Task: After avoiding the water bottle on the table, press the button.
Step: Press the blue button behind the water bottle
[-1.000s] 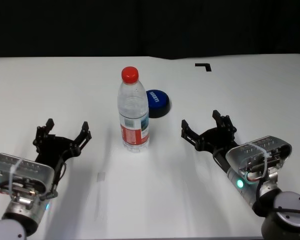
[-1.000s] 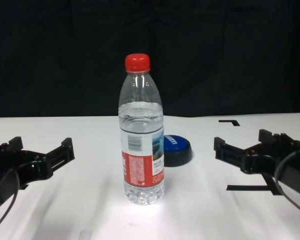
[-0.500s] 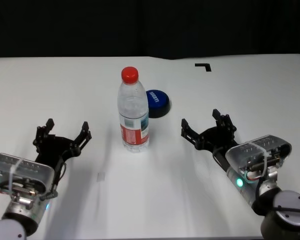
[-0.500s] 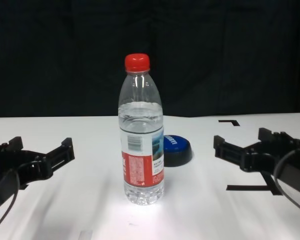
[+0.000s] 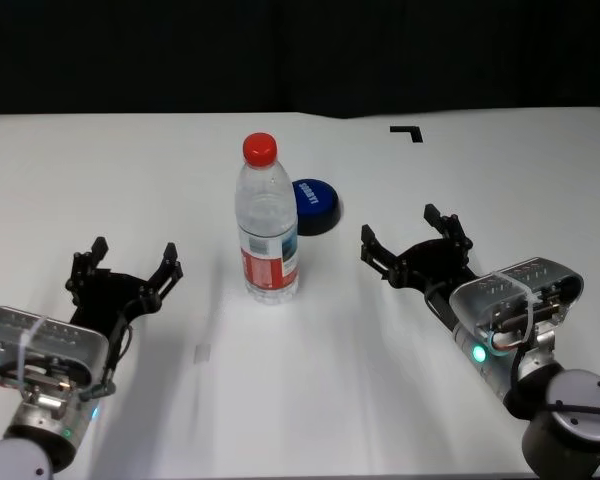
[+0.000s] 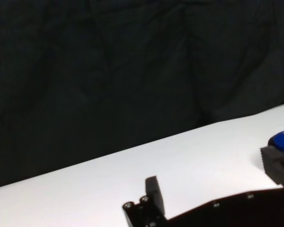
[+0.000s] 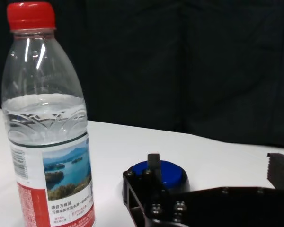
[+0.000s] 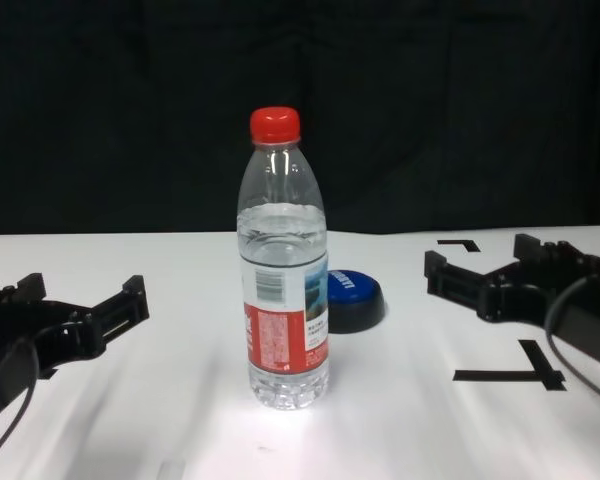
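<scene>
Your right gripper (image 5: 411, 242) sits over the table (image 5: 130, 170) with its fingers spread. The button (image 5: 315, 205) lies ahead of it and to its left, well apart. The water bottle (image 5: 267, 225) stands upright farther left, just in front of the button. Your left gripper (image 5: 124, 263) rests parked left of the bottle, fingers apart.

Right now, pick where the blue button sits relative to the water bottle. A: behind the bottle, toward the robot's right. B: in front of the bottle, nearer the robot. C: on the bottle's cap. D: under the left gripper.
A: the button lies past the water bottle, on its right side.
</scene>
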Controlling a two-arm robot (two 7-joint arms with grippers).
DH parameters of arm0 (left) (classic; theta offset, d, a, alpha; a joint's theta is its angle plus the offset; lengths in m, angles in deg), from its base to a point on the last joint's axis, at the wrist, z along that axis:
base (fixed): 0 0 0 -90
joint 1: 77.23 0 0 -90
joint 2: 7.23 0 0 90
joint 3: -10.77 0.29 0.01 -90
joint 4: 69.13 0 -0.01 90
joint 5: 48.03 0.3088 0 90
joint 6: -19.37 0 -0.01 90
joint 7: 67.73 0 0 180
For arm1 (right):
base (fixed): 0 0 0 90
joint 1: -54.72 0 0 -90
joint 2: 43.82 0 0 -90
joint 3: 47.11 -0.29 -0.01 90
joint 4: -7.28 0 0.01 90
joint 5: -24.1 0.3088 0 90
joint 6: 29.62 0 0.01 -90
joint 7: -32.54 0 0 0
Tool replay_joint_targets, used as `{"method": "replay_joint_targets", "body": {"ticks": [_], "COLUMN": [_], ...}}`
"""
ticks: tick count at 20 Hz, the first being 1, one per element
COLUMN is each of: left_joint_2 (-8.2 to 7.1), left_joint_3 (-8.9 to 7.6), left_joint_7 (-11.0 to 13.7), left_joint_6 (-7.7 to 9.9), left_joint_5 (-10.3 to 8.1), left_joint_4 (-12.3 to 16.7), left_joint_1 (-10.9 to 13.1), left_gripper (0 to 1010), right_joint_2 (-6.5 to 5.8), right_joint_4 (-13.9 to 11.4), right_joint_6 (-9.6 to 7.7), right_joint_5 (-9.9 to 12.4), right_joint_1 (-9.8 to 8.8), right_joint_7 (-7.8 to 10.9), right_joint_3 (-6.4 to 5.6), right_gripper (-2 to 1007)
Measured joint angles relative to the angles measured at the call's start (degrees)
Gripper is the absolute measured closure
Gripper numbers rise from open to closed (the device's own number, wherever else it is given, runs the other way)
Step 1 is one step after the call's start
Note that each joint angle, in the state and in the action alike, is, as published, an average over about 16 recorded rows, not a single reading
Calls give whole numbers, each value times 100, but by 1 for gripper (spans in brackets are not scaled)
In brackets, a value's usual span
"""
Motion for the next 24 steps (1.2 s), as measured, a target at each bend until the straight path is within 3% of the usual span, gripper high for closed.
{"method": "replay_joint_targets", "body": {"ticks": [12,24], "left_joint_2": [0,0], "left_joint_3": [0,0], "left_joint_7": [0,0], "left_joint_6": [0,1], "left_joint_5": [0,0], "left_joint_4": [0,0], "left_joint_1": [0,0], "left_gripper": [7,7], "right_joint_2": [-54,-109], "right_joint_4": [46,382], "right_joint_6": [-57,-67], "right_joint_5": [-61,-12], "right_joint_1": [211,588], "right_joint_7": [52,180], "right_joint_3": [-29,-40], "right_gripper": [2,2]}}
